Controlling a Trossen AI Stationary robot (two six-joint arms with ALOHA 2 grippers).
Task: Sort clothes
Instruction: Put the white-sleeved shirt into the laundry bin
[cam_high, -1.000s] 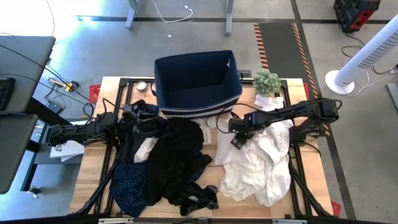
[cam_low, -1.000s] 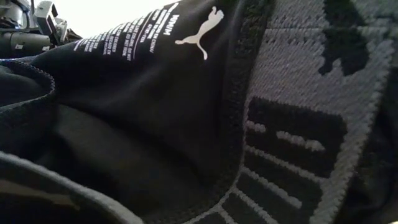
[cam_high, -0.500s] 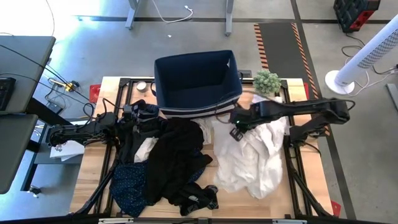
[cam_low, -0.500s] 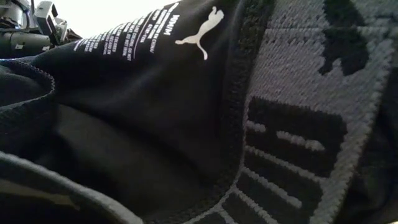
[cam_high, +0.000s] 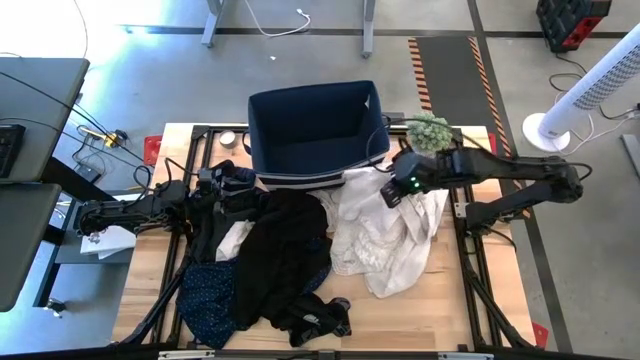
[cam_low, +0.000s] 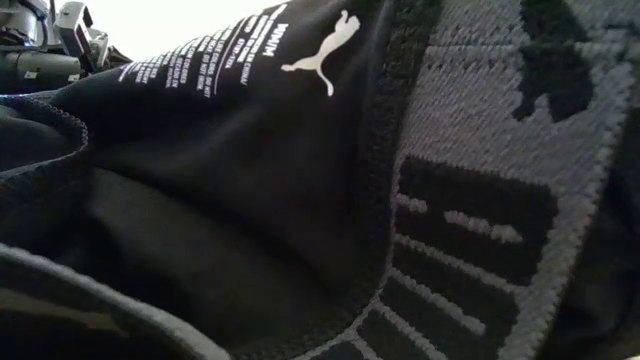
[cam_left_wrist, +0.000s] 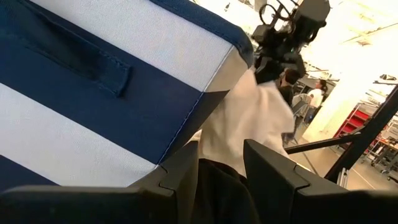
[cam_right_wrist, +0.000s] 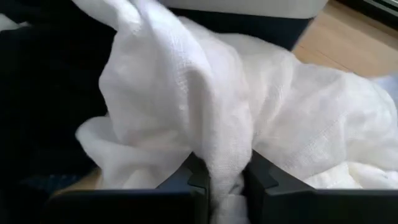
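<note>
My right gripper (cam_high: 400, 188) hangs above the table beside the navy bin's (cam_high: 318, 135) near right corner, shut on a white garment (cam_high: 385, 240). It shows again in the left wrist view (cam_left_wrist: 273, 59), with the garment (cam_left_wrist: 249, 124) draped below it. A heap of black clothes (cam_high: 285, 260) lies mid-table, with a dark speckled piece (cam_high: 205, 295) at the near left. My left gripper (cam_high: 235, 190) waits level by the bin's near left corner, its fingers apart (cam_left_wrist: 221, 168). A black garment (cam_low: 250, 200) with a grey waistband blocks the low view. My right gripper pinches a gathered bunch of the white garment (cam_right_wrist: 227, 168) between its two fingers (cam_right_wrist: 199, 180), several layers thick. The fingers slant down from the table's right side. The cloth hangs slack below them, and its lower end (cam_high: 390, 285) lies on the table.
The open navy bin with a white stripe stands at the far middle. A small potted plant (cam_high: 428, 130) sits at the far right corner, close to my right arm. More white cloth (cam_high: 235, 240) peeks from under the black heap. Bare wood (cam_high: 440, 320) shows at the near right.
My right gripper has risen and gone a little toward the far edge and the bin, tipping more steeply down and taking the white garment with it. The garment, spread flat before, is now gathered and drawn up; its near end has slid toward the far edge.
</note>
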